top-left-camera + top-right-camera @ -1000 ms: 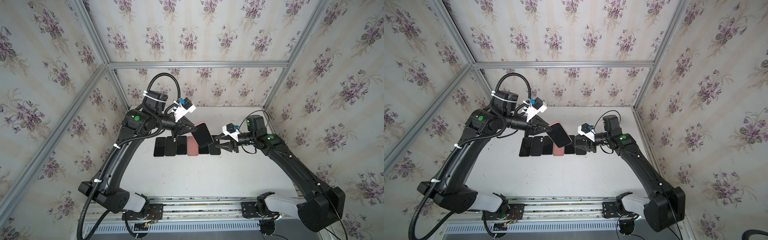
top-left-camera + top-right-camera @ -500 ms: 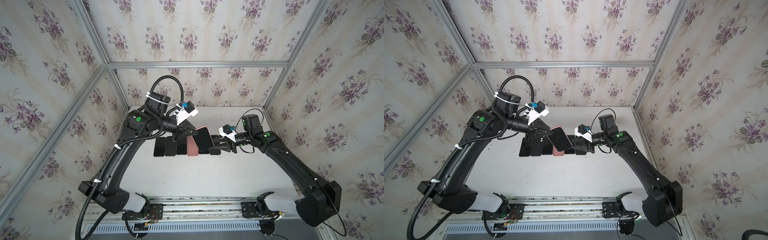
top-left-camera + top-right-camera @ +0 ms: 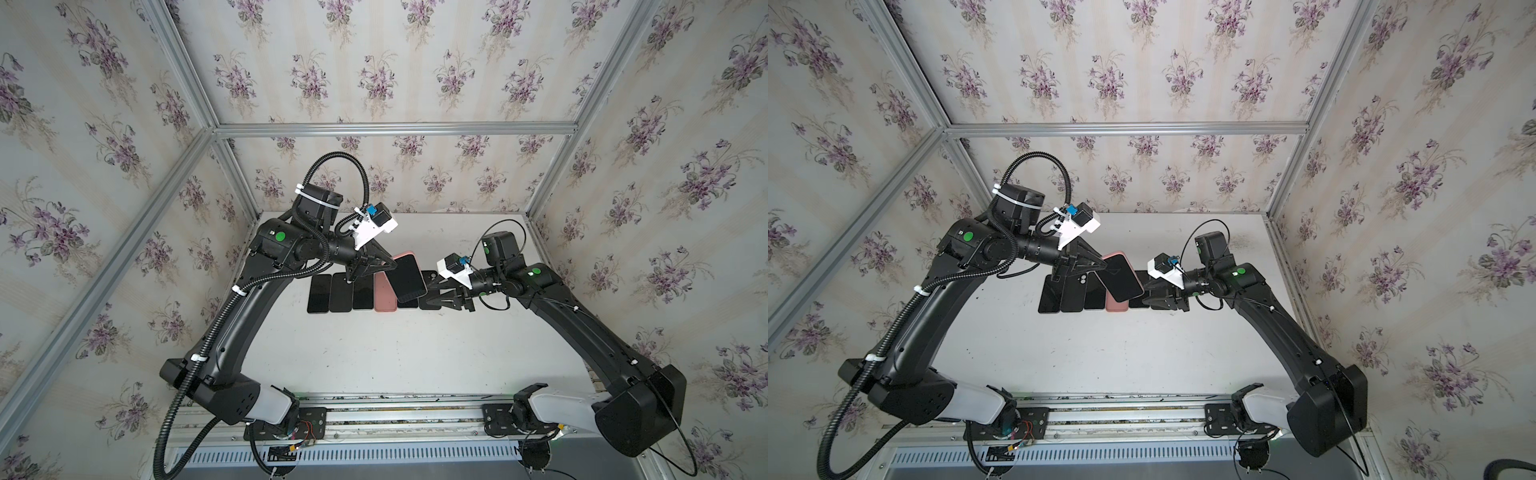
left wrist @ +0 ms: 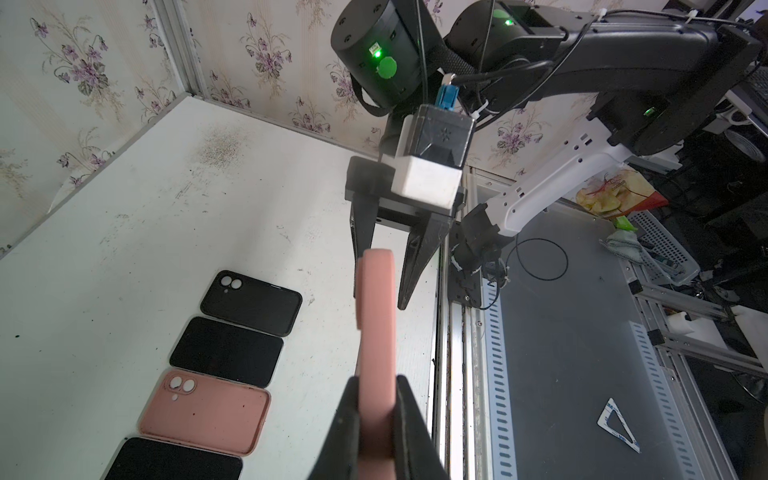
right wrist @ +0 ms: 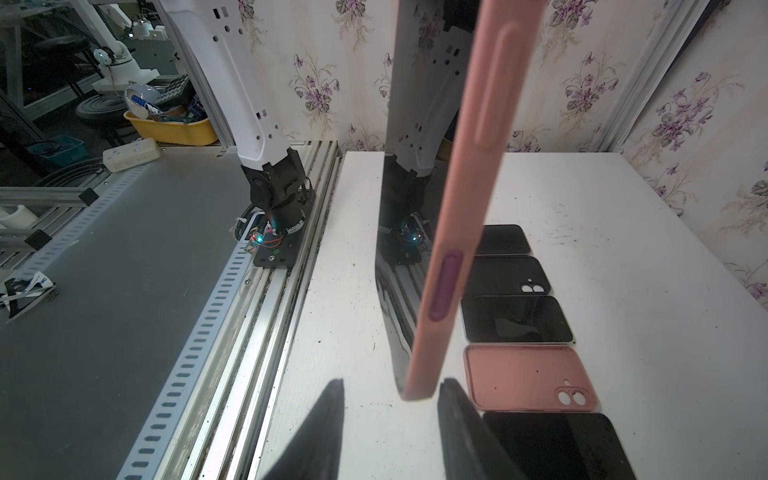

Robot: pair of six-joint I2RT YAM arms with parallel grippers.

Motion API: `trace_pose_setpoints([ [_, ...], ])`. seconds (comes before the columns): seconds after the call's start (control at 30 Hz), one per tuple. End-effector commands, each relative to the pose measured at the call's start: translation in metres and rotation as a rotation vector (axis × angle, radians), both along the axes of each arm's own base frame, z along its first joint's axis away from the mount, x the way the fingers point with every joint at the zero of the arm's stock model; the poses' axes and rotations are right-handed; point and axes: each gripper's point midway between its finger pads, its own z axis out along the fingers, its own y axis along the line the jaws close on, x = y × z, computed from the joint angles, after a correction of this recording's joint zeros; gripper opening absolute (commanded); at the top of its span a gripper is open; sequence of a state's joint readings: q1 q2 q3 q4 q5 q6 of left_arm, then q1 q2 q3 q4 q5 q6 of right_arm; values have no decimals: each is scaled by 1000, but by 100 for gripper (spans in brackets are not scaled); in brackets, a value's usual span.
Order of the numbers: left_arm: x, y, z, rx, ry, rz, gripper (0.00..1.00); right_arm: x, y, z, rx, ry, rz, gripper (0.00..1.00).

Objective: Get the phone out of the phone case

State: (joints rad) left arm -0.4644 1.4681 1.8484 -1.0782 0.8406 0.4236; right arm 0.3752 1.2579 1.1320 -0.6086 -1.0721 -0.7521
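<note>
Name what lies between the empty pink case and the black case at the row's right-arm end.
One dark phone-like slab, lying flat, sits between the empty pink case and that black case; the left wrist view shows it.

Soft, even light on the white table [image 3: 374, 353]; wrist views bend at edges, right end effector [image 5: 392, 384] blurred.

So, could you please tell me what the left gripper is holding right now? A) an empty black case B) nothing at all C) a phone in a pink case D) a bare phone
C: the left gripper is shut on the phone in its pink case, held up in the air.
</note>
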Motion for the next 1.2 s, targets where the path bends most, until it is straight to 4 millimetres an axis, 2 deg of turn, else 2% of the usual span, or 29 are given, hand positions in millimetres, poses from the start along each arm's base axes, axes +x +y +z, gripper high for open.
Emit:
trace_pose_setpoints([
  [0.0, 1, -3, 9, -28, -45, -26, 0, -3, 3, 7, 16, 7, 18, 40],
  [0.3, -3, -4, 11, -39, -41, -39, 0, -2, 7, 4, 15, 12, 30, 27],
  [0.47, -5, -5, 13, -53, -39, -54, 0, -2, 8, 5, 16, 8, 37, 22],
  [0.73, -7, -9, 15, -76, -19, -82, 0, -12, 9, 6, -6, -13, 88, 8],
  [0.9, -5, -19, 27, -141, 32, -140, 0, -19, 11, 5, -32, -78, 107, 0],
  [1.17, 8, -39, 30, -234, 202, -216, 0, -15, 16, 8, -40, -201, 100, 0],
])
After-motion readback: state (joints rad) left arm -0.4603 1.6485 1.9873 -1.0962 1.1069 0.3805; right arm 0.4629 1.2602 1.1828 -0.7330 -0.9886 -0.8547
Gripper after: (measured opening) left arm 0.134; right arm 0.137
